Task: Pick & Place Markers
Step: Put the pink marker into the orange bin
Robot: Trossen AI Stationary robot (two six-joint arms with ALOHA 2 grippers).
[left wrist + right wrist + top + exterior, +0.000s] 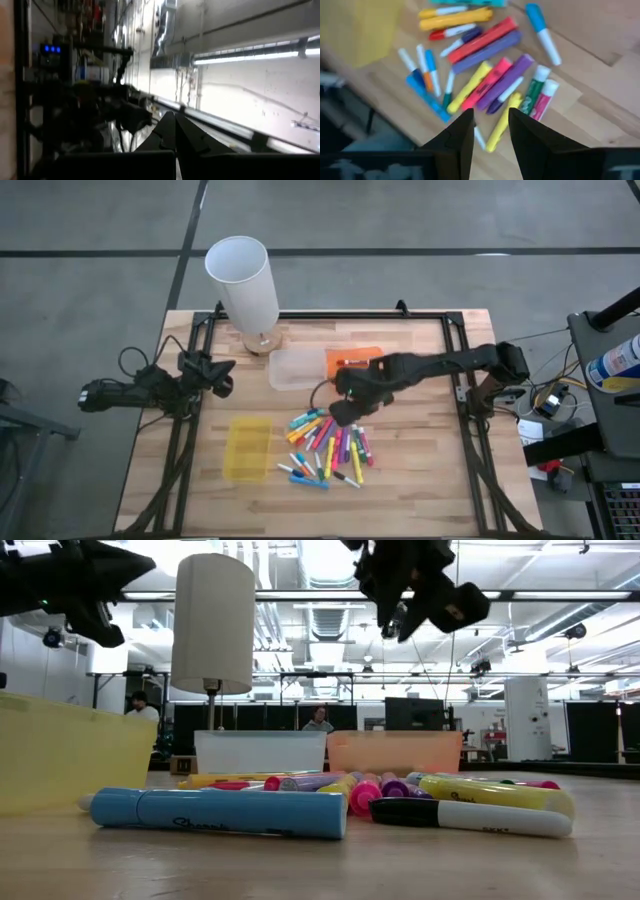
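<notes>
Multicoloured capped markers (328,448) lie heaped on the pale wooden table (420,490), between my translucent yellow tray (246,448) and its orange twin (352,358). My right gripper (490,131) hovers above the heap, fingers slightly parted and holding nothing. My left gripper (175,131) waits shut at the table's left edge.

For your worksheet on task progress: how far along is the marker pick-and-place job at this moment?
Done: one marker, in the orange tray; the yellow tray looks empty, and the other markers lie piled on the table. In hand: the right gripper hovers open above the pile, holding nothing. The left gripper waits shut at the table's left edge. Left: apparently every other marker.
</notes>
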